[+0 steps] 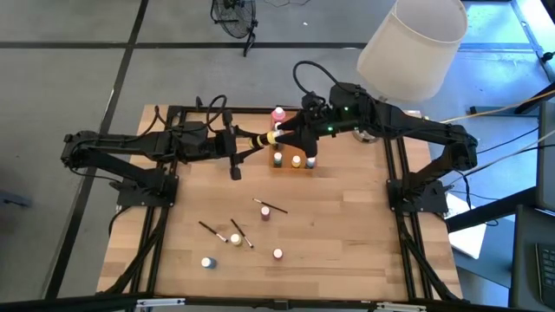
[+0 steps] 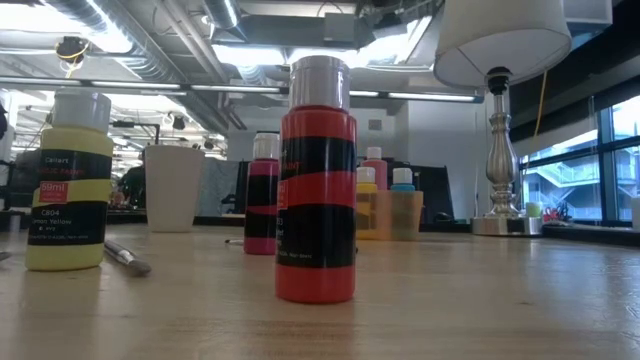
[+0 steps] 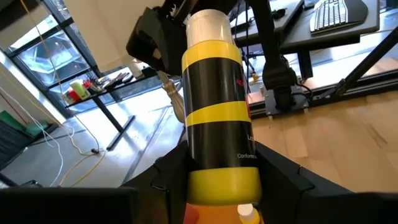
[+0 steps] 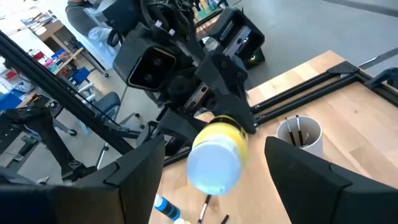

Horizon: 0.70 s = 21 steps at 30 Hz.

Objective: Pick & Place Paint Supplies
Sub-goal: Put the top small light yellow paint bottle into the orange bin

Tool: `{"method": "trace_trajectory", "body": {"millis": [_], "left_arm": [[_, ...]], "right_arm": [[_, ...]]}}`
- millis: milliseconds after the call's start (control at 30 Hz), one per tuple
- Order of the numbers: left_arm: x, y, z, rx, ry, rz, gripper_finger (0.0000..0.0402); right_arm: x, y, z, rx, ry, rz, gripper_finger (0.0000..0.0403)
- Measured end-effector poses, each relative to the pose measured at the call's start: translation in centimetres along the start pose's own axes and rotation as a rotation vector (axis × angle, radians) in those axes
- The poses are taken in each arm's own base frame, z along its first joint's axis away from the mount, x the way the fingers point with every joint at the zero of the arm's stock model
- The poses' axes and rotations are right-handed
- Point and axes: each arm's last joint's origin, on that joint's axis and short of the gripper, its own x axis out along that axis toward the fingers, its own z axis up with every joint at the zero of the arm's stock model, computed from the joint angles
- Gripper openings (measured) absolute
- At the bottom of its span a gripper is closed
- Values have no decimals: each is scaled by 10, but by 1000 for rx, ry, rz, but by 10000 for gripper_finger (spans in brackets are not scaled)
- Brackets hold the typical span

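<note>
sideways, yellow-and-black white-capped bottle (image 3: 217,112) in left hand (image 1: 253,144); right hand (image 1: 299,132) spread.

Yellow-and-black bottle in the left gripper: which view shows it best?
Left wrist view: the yellow-and-black bottle fills the picture, its label bands and white cap plain, base clamped in the left gripper. Right wrist view shows only its cap end, between the open fingers of the right gripper. High view shows it small. Low view: not identifiable.

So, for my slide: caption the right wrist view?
Left gripper presents yellow bottle between open right gripper fingers.
</note>
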Motion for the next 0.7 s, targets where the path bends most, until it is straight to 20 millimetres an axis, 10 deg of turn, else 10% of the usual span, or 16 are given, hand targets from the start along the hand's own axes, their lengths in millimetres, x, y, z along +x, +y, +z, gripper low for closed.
{"method": "trace_trajectory", "body": {"millis": [700], "left_arm": [[0,0,0,0,0,0,144]], "right_arm": [[9,-10,-5,13,58,-16,262]]}}
